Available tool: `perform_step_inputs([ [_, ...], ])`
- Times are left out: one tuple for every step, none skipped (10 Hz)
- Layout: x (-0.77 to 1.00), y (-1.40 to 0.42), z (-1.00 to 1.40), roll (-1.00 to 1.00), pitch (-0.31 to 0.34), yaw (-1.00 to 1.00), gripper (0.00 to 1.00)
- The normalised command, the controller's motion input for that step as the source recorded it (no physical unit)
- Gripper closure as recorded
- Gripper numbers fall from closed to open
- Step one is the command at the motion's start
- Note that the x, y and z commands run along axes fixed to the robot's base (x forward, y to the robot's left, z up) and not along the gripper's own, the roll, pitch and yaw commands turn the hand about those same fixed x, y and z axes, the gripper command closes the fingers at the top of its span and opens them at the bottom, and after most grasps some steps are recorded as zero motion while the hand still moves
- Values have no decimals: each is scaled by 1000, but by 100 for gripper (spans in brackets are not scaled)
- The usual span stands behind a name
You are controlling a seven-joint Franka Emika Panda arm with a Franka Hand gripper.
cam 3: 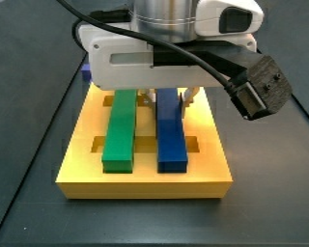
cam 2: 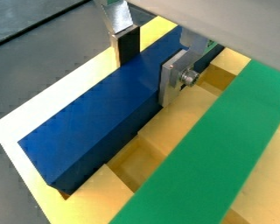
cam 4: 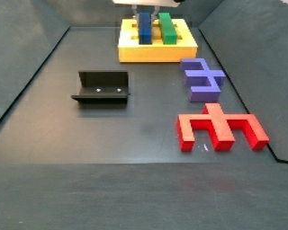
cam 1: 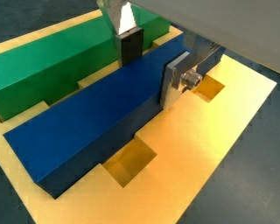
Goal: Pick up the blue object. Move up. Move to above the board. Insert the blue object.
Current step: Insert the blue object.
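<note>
The blue object (cam 1: 90,122) is a long bright blue bar lying in a groove of the yellow board (cam 1: 213,149), beside a green bar (cam 1: 49,66). It also shows in a wrist view (cam 2: 101,118) and in both side views (cam 3: 172,135) (cam 4: 146,30). My gripper (cam 1: 153,68) straddles the bar's far end, with one finger pad against each long side. In a side view the gripper (cam 3: 170,96) is low over the board (cam 3: 144,178), and its body hides the bar's far end. The bar looks level with the green bar (cam 3: 120,135).
On the dark floor nearer the camera in a side view are a purple-blue block (cam 4: 203,78), a red pronged block (cam 4: 219,128) and the fixture (cam 4: 103,87). The board (cam 4: 158,52) stands at the far end.
</note>
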Motion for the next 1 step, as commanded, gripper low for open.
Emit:
perform_step_inputs([
  [0,0,0,0,0,0,100],
])
